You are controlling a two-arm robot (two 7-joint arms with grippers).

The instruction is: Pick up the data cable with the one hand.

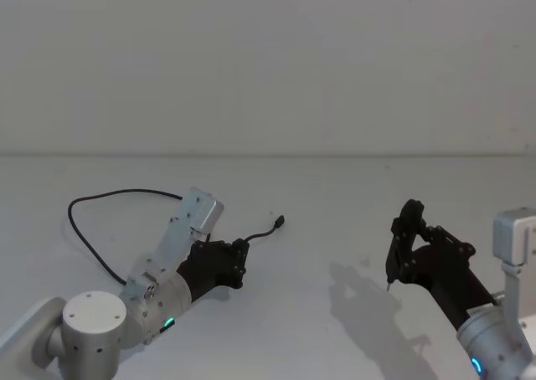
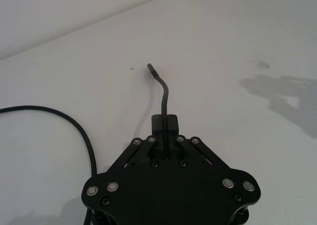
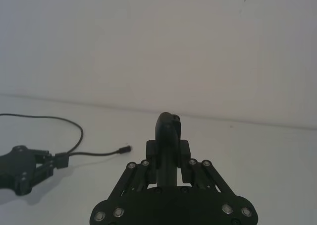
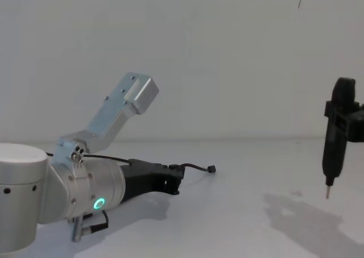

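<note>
On the left of the table the cable loops wide and runs into the left gripper. The gripper sits low over the surface and pinches the cable just short of its plug. Well to the right, the right gripper hangs above the table, apparently clamped on a dark rod whose pale tip points down.

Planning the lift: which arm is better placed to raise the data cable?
Left. The left gripper is low on the table, shut on the data cable near one plug. The right gripper is off to the right, raised, shut on a pointed tool, apart from the cable.
</note>
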